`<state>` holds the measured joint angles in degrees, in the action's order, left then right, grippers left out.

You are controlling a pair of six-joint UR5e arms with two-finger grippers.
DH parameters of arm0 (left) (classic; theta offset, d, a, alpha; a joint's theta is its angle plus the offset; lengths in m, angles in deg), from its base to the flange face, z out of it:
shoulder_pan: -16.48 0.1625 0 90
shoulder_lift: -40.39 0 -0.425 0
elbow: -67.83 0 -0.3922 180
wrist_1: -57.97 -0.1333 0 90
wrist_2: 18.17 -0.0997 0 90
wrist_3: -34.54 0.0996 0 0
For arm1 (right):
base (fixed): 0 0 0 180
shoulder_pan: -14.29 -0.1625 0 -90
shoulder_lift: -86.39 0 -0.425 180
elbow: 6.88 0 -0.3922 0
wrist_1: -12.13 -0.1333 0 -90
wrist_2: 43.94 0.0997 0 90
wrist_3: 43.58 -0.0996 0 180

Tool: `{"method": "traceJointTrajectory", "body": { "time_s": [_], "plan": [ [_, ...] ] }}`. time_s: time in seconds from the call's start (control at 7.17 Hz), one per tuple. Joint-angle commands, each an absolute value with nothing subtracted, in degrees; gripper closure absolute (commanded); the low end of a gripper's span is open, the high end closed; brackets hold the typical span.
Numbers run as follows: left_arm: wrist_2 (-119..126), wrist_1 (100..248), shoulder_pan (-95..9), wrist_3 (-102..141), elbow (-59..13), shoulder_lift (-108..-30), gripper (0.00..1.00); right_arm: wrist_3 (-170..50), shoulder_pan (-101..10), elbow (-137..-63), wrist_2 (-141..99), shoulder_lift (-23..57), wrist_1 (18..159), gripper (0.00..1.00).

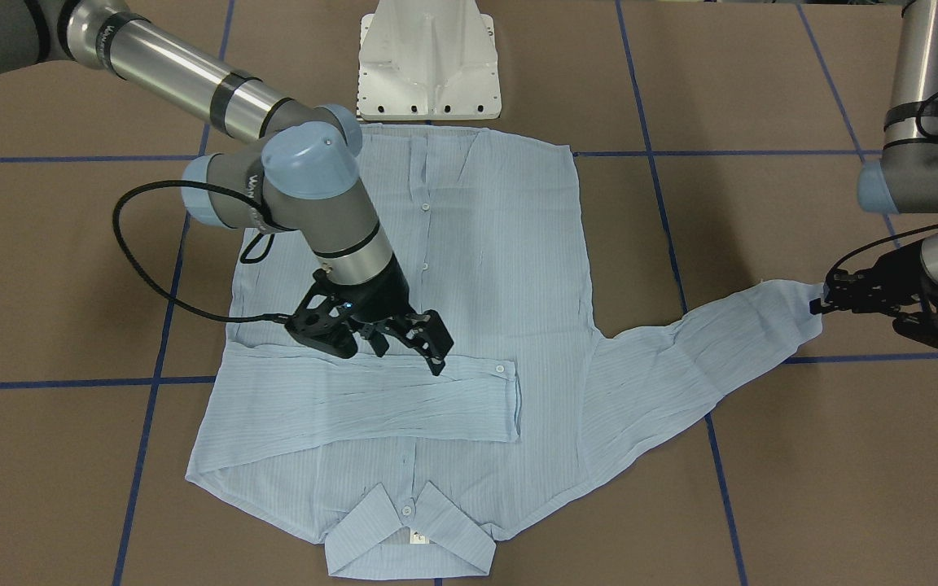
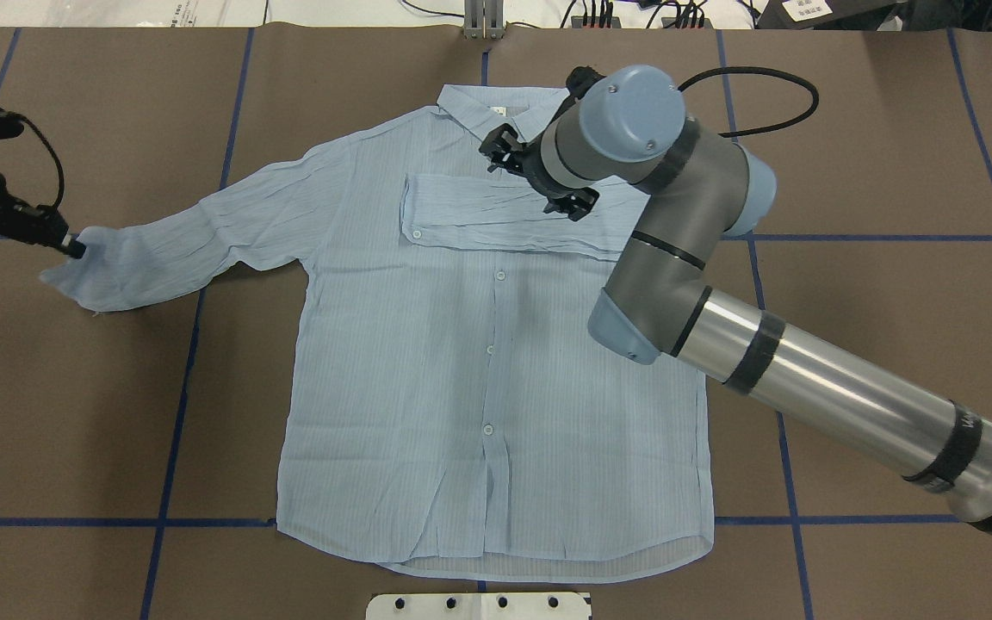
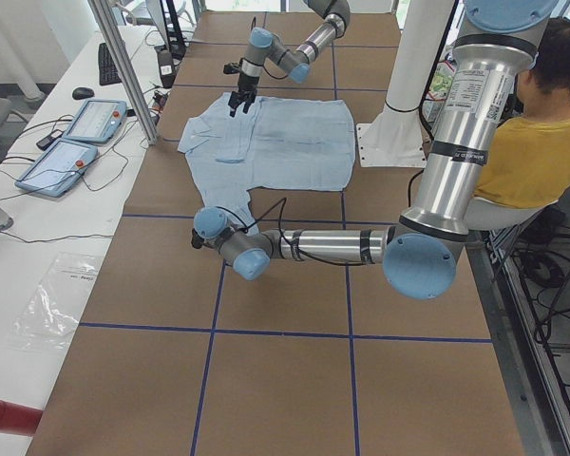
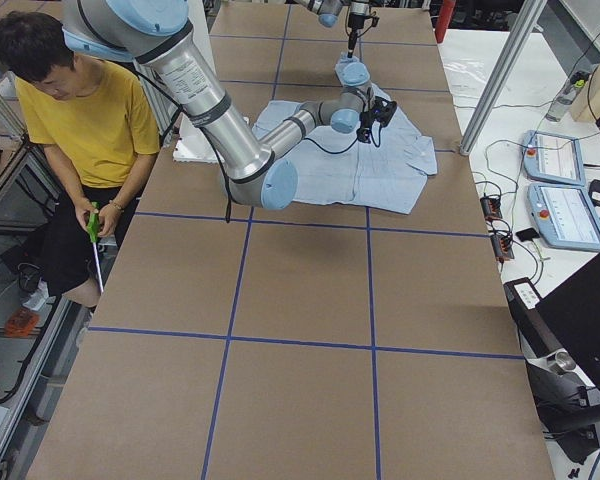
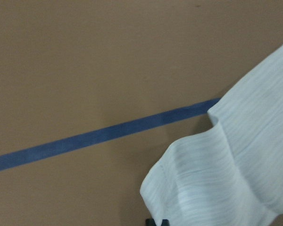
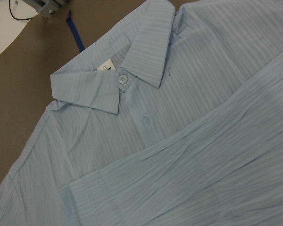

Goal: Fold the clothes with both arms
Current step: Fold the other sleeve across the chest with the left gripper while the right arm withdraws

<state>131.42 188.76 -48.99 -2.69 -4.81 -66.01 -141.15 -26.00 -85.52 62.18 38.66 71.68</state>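
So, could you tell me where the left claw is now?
In the overhead view, the left claw is at the far left, gripping the outstretched sleeve cuff.

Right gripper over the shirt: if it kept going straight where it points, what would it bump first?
Probably the folded sleeve of the light blue striped shirt, lying just below the black right gripper; the gap is unclear.

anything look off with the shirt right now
Nothing damaged, just lopsided: one sleeve lies folded across the shirt under the open right gripper, while the other sleeve sticks out sideways, its cuff pinched by the left gripper. Some creases near the hem.
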Motion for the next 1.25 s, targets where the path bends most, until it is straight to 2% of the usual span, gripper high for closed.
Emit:
{"method": "traceJointTrajectory", "body": {
  "time_s": [0.0,0.14,0.56,0.7,0.98,1.12],
  "plan": [
    [132.4,188.9,-46.6,-19.5,-7.8,-75.7,1.0,-133.7,-29.9,-90.8,67.3,29.6,71.5,0.0],
    [131.3,188.8,-41.9,-27.8,-9.7,-79.6,1.0,-129.8,-32.3,-91.5,70.8,26.2,71.5,0.0],
    [111.5,188.8,-27.0,-52.1,-9.0,-97.6,1.0,-111.7,-40.8,-93.4,76.7,14.9,71.6,0.0],
    [106.4,189.8,-24.2,-56.4,-5.6,-103.2,1.0,-108.6,-42.1,-93.4,76.9,13.5,71.6,0.0],
    [100.3,198.7,-21.4,-61.9,4.6,-108.8,1.0,-108.4,-42.4,-93.2,76.8,13.2,71.5,0.0],
    [98.7,199.0,-20.4,-62.0,5.2,-109.4,0.83,-108.4,-42.4,-93.5,76.7,13.0,71.5,0.0]
  ]
}}
